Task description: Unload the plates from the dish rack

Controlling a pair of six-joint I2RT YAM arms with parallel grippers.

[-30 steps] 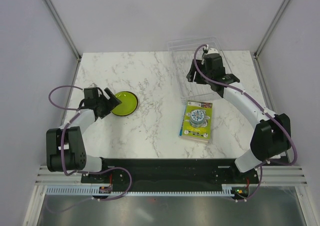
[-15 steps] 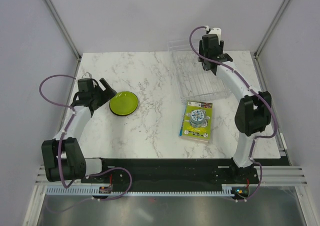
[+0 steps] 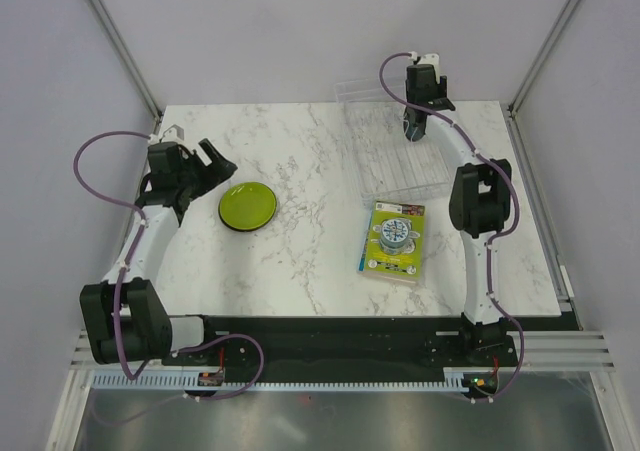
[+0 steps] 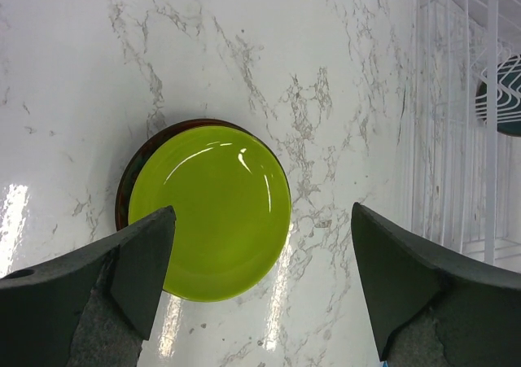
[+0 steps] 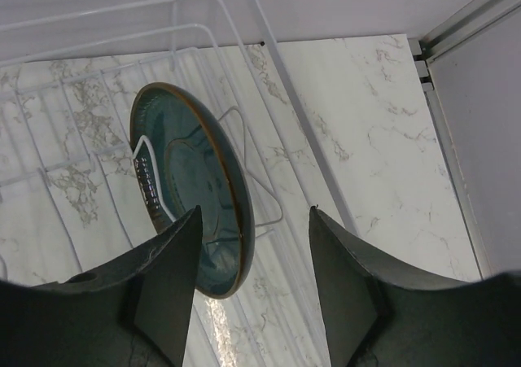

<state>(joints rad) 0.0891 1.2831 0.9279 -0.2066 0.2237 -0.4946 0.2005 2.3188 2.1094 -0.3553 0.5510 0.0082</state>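
The lime green plate [image 3: 248, 206] lies flat on the marble table at the left; in the left wrist view [image 4: 210, 208] a dark reddish rim [image 4: 129, 190] of something under it shows. My left gripper [image 3: 213, 158] is open and empty, up and left of that plate, apart from it [image 4: 260, 277]. The clear dish rack [image 3: 372, 151] stands at the back right. The dark teal plate [image 5: 183, 180] stands on edge in it. My right gripper [image 3: 430, 107] is open above the rack's far end, the plate's rim beside its left finger [image 5: 254, 257]. The golden-yellow plate is out of view.
A rectangular green-yellow package [image 3: 393, 241] lies flat in front of the rack. The rack's thin ribs [image 4: 456, 139] and the teal plate [image 4: 501, 90] show at the right of the left wrist view. Grey walls and frame posts close in the table.
My left gripper has risen beside the lime green plate, still open. My right arm has swung from the rack's front to its far end.
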